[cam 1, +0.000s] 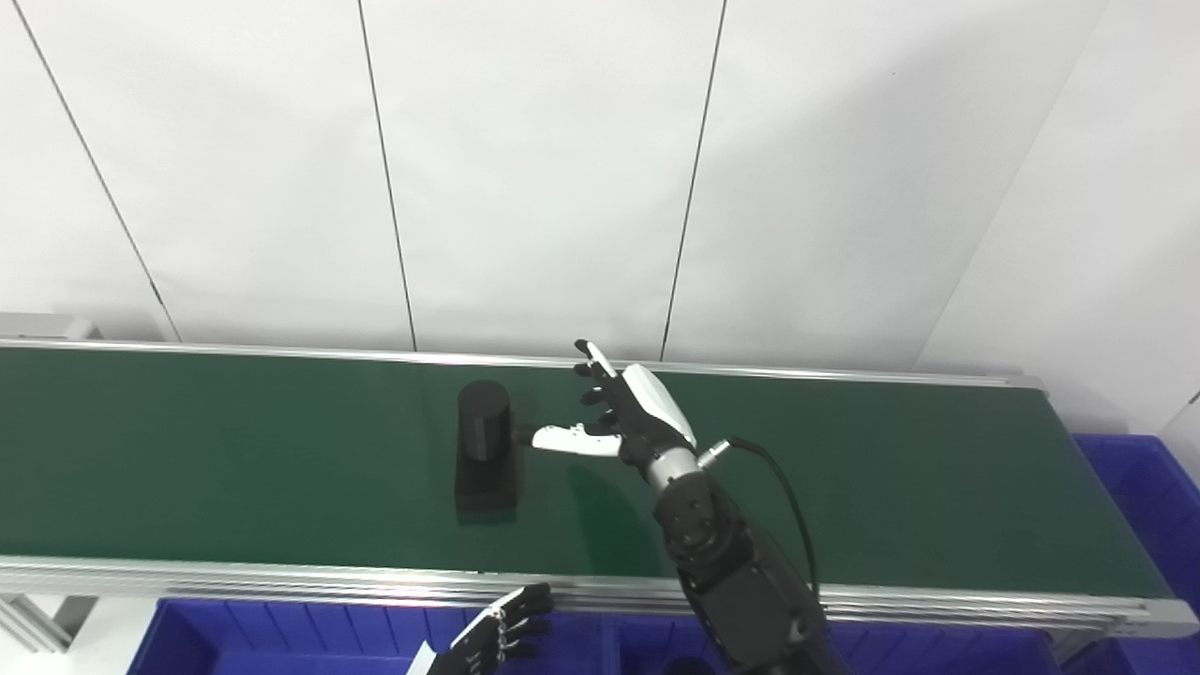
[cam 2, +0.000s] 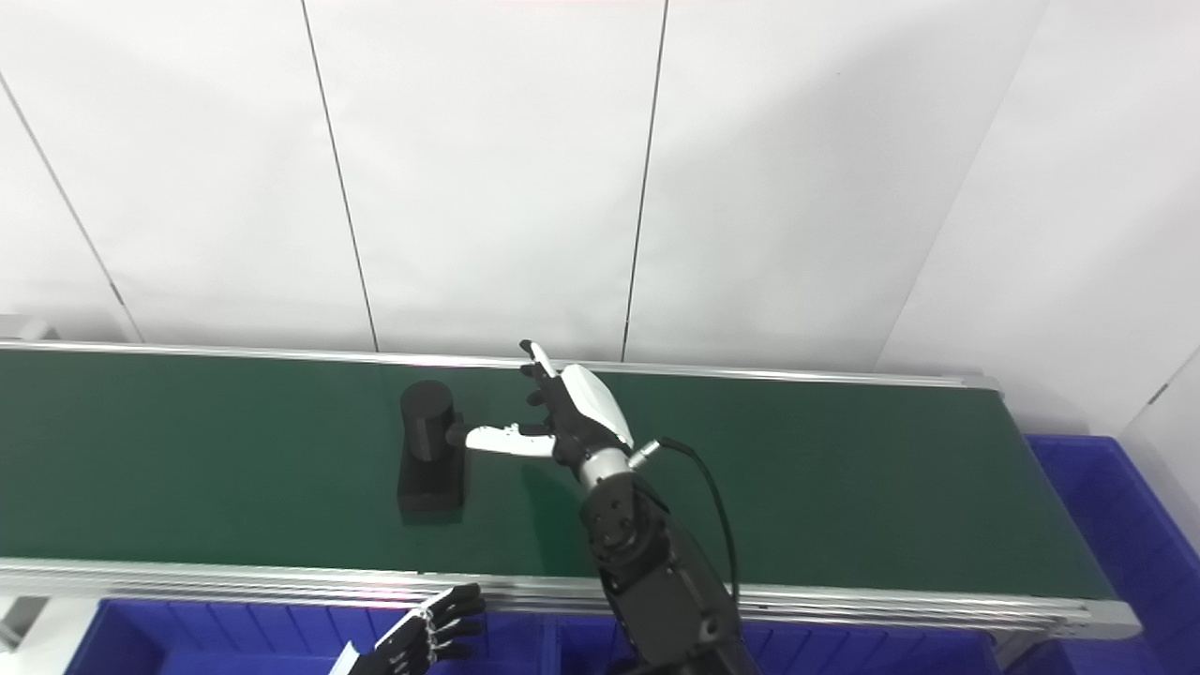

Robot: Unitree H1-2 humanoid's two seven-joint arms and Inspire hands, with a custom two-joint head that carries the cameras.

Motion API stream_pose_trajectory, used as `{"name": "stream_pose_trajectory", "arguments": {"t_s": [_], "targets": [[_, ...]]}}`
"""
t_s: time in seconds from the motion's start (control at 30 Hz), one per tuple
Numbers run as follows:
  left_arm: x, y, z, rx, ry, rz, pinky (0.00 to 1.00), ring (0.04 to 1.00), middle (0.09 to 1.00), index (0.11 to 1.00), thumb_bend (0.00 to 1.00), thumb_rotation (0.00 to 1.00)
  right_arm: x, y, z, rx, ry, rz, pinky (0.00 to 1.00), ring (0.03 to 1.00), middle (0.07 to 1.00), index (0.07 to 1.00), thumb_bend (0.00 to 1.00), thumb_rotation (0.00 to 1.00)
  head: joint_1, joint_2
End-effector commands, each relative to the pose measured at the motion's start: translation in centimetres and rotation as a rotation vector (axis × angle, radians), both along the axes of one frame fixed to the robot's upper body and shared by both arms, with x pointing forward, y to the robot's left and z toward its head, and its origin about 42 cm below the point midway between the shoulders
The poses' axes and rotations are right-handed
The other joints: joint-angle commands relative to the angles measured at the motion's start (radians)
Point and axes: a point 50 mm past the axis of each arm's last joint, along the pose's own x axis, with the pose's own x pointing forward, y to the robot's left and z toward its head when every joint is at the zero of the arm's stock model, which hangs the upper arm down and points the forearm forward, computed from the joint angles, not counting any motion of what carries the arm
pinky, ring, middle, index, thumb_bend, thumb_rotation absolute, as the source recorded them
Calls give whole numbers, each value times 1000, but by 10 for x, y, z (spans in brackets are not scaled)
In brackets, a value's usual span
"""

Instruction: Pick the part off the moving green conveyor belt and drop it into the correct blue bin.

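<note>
While the belt (cam 1: 234, 450) runs across the middle of the frame, the left hand (cam 1: 497, 637) waits at the bottom edge, left of centre, over a blue bin (cam 1: 281, 637); fingers loosely spread, nothing in it. The part (cam 1: 485, 450) sits on the belt just left of frame centre: matte black, an upright cylinder on a flat rectangular base, base running toward the near rail. No markings readable. To its right, the right hand (cam 1: 619, 417) is wide open and empty, fingers pointing up-left, the thumb (cam 2: 492, 439) stretched left with its tip at or touching the cylinder's side; contact hard to confirm.

Step in hand looks like closing on the part. To do it well: get the fingers round the far side of the cylinder, thumb opposite, and squeeze on the cylinder rather than the base. Belt direction can't be read, so track the part while closing. A thumb push alone may tip or slide it. Another blue bin (cam 1: 1153, 497) sits at far right; which one is correct I can't tell.
</note>
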Motion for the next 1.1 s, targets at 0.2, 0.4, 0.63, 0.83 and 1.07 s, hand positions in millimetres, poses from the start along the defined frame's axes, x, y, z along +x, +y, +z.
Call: {"name": "stream_pose_trajectory", "arguments": {"t_s": [0.2, 0.4, 0.63, 0.83, 1.07], "targets": [[0, -8, 12, -17, -69, -24, 740, 817, 858, 844, 753, 874, 20, 27, 22, -7, -72, 37, 700, 878, 975, 1000, 1000, 589, 15, 7], [-2, -13, 12, 19, -83, -22, 754, 810, 823, 817, 755, 894, 24, 33, 12, -12, -57, 47, 775, 892, 966, 1000, 1000, 576, 28, 5], [-7, -20, 12, 23, -85, -18, 772, 807, 802, 790, 735, 874, 25, 36, -3, -31, -45, 55, 820, 904, 970, 1000, 1000, 551, 48, 3], [-10, -22, 15, 14, -92, -32, 764, 792, 782, 764, 736, 863, 27, 40, -10, -32, -43, 56, 819, 885, 952, 999, 1000, 508, 60, 8], [-14, -22, 20, 25, -89, -45, 724, 760, 758, 713, 778, 886, 29, 51, -13, -15, -44, 43, 771, 838, 921, 975, 1000, 457, 62, 6]]}}
